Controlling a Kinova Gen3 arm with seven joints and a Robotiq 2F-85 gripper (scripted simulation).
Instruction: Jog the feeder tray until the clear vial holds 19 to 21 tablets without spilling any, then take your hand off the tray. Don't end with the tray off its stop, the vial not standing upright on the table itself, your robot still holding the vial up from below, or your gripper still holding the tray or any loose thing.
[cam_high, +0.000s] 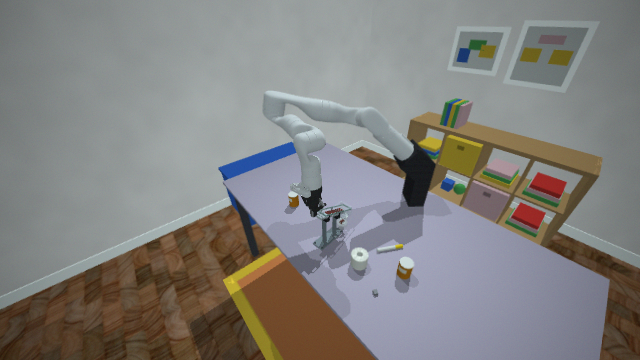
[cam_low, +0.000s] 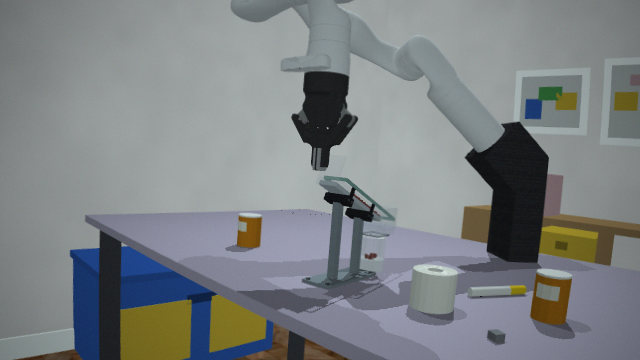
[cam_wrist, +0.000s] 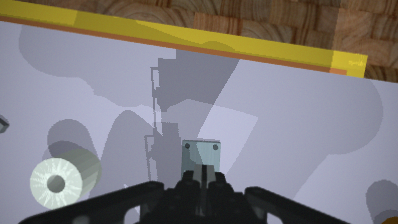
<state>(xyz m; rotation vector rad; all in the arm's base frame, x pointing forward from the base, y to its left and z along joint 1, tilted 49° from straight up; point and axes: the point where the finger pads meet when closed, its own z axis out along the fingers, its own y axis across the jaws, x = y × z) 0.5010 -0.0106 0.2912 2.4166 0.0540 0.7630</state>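
1. Top view: the feeder tray is seen on a grey stand on the lavender table, tilted, with red tablets on it. The gripper is hung from the white arm just above the tray's raised end, on the side toward an orange bottle. On the tray's other side, toward the viewer, a white roll, a yellow-tipped marker, a second orange bottle and a small grey block are laid out. A wooden shelf unit is set well beyond the tray, against the wall.

2. Exterior view: the gripper is pointed straight down, its fingers pressed together with nothing between them, just above the tray's upper end; contact cannot be judged. The tray is sloped down to the right. The clear vial is stood upright on the table beneath the tray's low end, beside the stand, with a few red tablets inside. A blue and yellow cabinet is placed below the table, left of the tray.

3. Wrist view: the closed fingertips are shown directly over a pale plate with two screws, the base of the tray's stand. The white roll is seen to its left, and a yellow-edged bench beyond the table edge.
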